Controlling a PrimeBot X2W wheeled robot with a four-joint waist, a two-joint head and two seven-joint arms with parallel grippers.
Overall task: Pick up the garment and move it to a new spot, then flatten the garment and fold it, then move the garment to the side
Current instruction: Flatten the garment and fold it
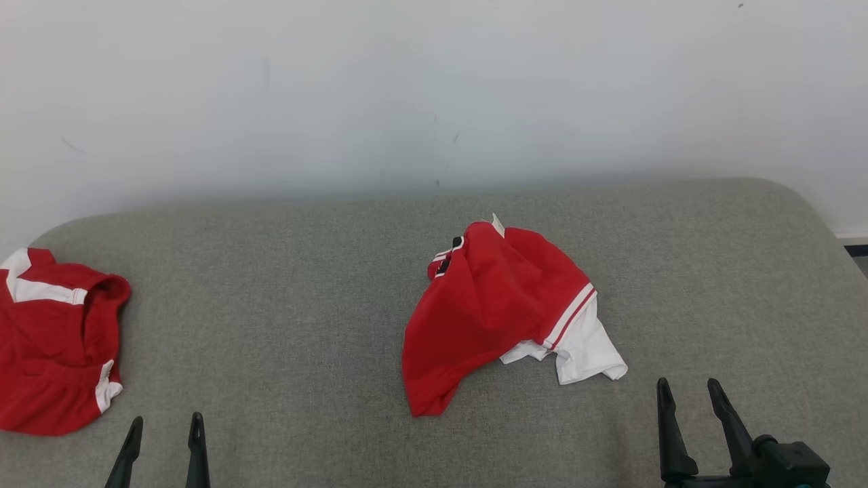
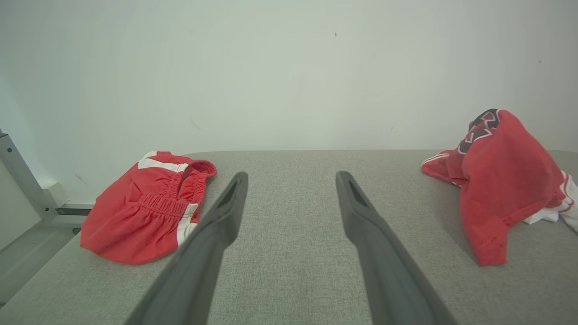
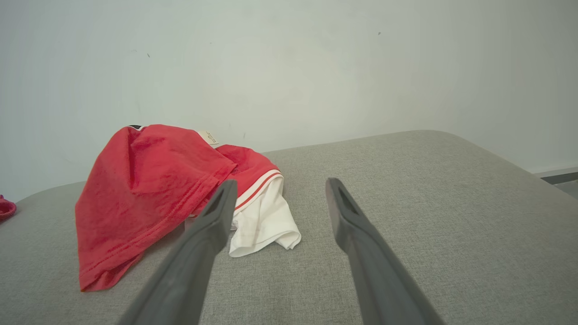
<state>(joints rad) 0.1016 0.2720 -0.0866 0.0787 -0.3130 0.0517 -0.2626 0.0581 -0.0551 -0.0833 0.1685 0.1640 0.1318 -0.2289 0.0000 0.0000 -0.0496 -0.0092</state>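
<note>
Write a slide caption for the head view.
Both open, left gripper and right gripper at the near edge of a grey table; crumpled red-and-white garment mid-table, red shorts at its left end.

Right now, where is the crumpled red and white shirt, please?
Head view: the shirt lies right of centre on the grey table, beyond the right gripper.

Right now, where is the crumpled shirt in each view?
Head: shirt right of centre, on the grey pad.
Left wrist: at the far right edge.
Right wrist: left of centre.
Shared landmark: red shorts, left of it in every view.
</note>
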